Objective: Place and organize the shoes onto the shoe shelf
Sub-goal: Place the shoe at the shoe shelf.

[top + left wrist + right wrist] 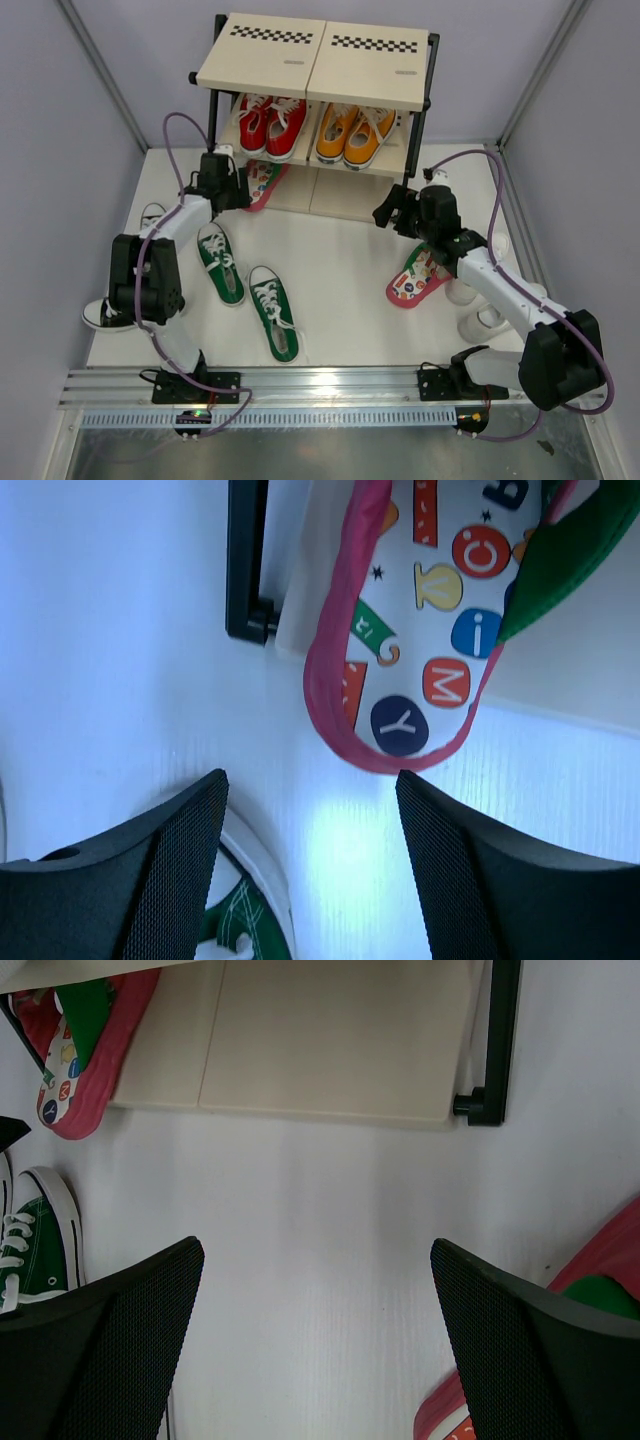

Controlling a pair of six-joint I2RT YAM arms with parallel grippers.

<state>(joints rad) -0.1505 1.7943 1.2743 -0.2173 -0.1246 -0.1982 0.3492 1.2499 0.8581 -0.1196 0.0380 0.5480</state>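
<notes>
Nearest the arm bases, a green sneaker lies on the white table, left of centre. A second green sneaker lies just beyond it, farther left. At the left edge a black sneaker shows from behind the left arm. On the right, the white shoes are partly hidden by the right arm.

A pink flip-flop lies on the table right of centre. Just beyond it the right gripper hangs with its fingers spread wide and nothing between them.

On the far left, the left gripper is also spread and empty. It sits just short of the second pink flip-flop, which rests on the bottom board of the shoe shelf at its left end (heel overhanging the near edge). A red pair and an orange pair fill the middle tier.
</notes>
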